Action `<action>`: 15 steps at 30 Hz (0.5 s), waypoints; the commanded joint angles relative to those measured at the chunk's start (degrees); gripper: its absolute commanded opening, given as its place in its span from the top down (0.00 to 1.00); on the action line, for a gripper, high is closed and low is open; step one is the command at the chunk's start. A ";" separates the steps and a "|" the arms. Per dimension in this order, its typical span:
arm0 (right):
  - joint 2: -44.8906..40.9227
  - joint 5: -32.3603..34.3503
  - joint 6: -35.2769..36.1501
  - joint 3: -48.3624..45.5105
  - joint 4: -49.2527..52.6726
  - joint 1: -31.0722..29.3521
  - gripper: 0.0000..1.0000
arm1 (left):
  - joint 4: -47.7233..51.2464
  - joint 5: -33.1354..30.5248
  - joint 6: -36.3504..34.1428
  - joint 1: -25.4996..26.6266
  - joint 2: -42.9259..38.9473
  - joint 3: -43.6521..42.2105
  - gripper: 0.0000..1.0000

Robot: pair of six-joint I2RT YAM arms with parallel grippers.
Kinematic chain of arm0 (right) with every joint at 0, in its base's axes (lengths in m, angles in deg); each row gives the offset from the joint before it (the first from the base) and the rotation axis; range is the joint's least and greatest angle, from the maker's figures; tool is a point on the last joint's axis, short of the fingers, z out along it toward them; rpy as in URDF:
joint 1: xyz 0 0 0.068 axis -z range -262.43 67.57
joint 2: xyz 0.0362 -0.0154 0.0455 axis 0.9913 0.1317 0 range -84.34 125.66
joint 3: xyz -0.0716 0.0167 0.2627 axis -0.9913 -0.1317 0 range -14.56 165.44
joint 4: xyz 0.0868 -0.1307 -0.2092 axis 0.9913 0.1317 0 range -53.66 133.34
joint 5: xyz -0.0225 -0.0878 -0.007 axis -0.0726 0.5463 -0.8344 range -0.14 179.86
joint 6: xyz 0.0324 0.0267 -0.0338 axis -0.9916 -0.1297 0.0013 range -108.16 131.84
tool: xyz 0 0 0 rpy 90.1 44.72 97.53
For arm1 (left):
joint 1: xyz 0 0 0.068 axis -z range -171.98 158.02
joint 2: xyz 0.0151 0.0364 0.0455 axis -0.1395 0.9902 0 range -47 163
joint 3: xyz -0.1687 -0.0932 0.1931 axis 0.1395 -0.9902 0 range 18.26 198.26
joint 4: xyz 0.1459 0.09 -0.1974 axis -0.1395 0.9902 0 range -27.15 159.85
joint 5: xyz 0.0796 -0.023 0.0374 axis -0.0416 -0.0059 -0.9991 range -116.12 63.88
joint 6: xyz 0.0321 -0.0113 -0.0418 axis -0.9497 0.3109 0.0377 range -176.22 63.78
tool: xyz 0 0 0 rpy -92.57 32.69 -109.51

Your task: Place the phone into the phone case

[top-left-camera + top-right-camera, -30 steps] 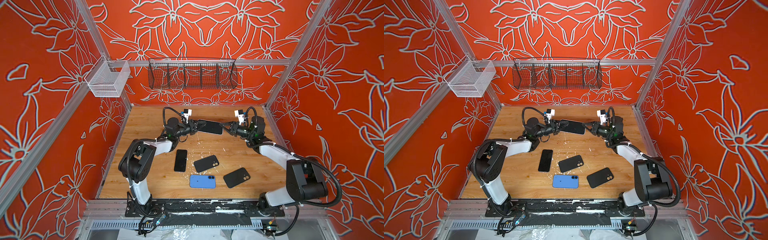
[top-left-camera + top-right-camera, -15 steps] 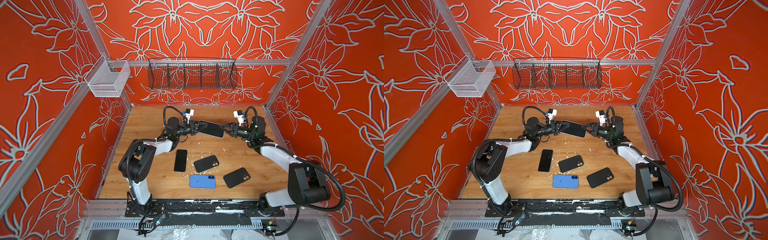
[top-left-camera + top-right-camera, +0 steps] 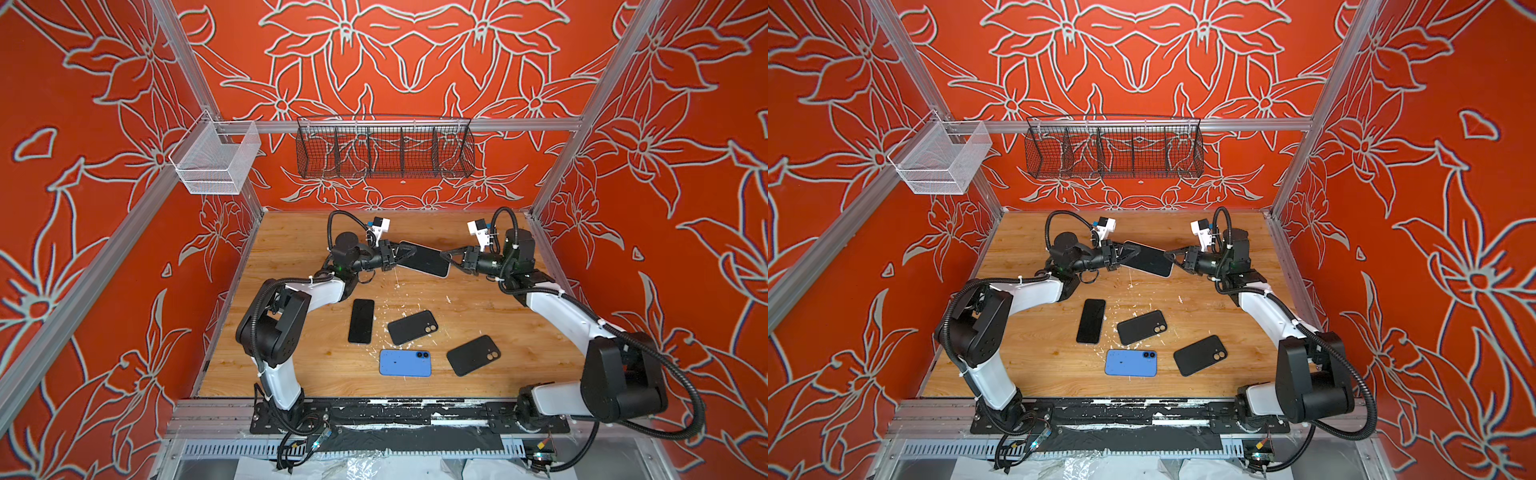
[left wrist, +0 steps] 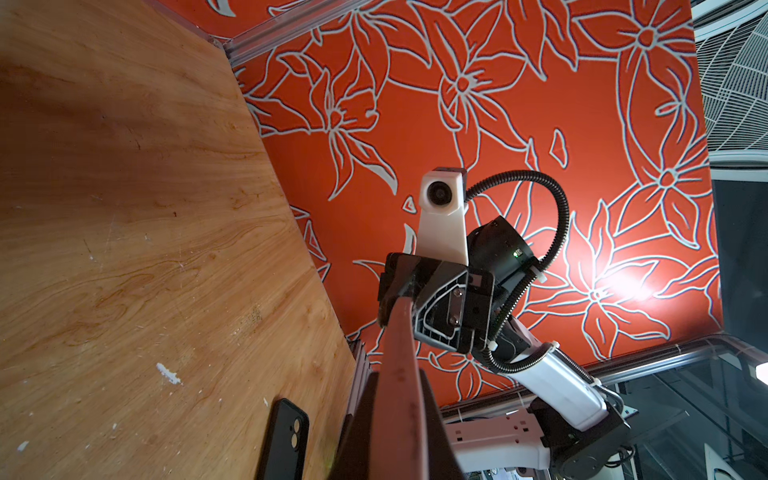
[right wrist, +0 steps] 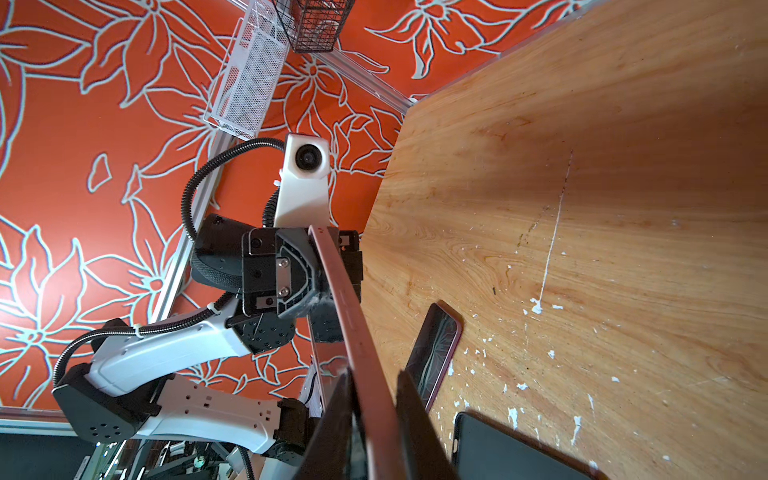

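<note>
A dark phone (image 3: 424, 259) (image 3: 1148, 259) hangs above the back middle of the table between both arms. My left gripper (image 3: 400, 255) (image 3: 1124, 254) is shut on its one end; the wrist view shows the phone's reddish edge (image 4: 399, 353) pinched between the dark fingers (image 4: 357, 440). My right gripper (image 3: 449, 260) (image 3: 1174, 260) straddles the other end, open, with a gap beside the phone's edge (image 5: 345, 303) at one finger (image 5: 415, 424). Two black phone cases (image 3: 412, 327) (image 3: 473, 355) lie on the wood nearer the front.
A second black phone (image 3: 361, 321) lies screen-up left of the cases, and a blue phone or case (image 3: 405, 363) lies in front of them. A black wire basket (image 3: 384, 149) and a white mesh bin (image 3: 216, 162) hang on the walls. White flecks dot the table (image 3: 291, 249).
My right gripper's jaws have spread apart around the phone's end. The left gripper keeps its hold, and the phone has barely shifted.
</note>
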 commanded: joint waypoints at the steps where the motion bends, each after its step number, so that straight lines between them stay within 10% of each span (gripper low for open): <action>1: -2.26 0.79 2.35 1.84 2.35 -0.05 0.55 | -0.09 -1.51 -2.05 0.32 -2.37 1.12 1.00; 7: -5.97 3.13 -3.05 -1.32 -2.60 2.05 0.32 | -0.08 -6.47 -1.64 0.06 -4.47 -0.81 1.00; 15: -9.55 3.98 -9.66 -8.28 -10.11 1.77 0.27 | -0.43 -13.53 -0.90 0.86 -6.22 -1.93 1.00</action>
